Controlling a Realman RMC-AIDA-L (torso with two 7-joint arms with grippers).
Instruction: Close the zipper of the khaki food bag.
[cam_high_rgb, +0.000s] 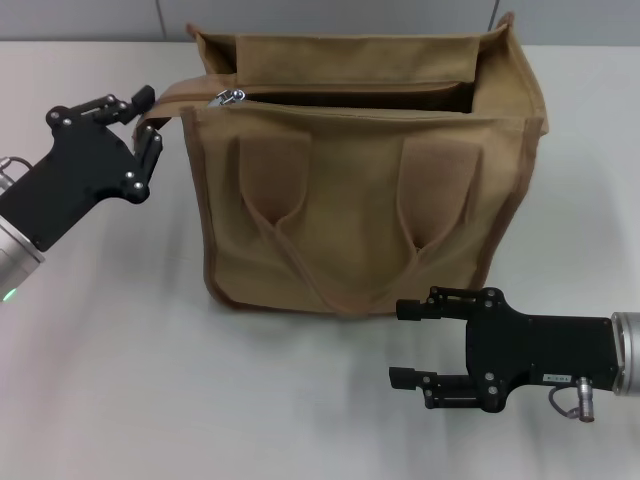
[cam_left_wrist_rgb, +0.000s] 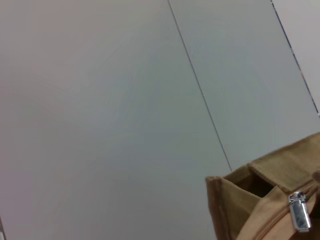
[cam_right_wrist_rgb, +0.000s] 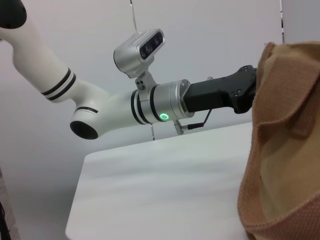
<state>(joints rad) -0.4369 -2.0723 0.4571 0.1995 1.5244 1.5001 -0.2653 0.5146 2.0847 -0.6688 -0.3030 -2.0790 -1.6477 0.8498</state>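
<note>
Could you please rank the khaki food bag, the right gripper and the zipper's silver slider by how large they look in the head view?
1. khaki food bag
2. right gripper, though it sits nearer the camera
3. silver slider, at the bag's left end

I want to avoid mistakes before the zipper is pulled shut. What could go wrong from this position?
1. The left gripper is at the bag's left corner, on the strap end beside the silver pull tab, not on the tab; pulling could drag the bag across the table.
2. The right gripper hangs open in front of the bag, touching nothing, so nothing steadies the bag.
3. The zipper gapes wide; its soft sides may snag the slider.
</note>
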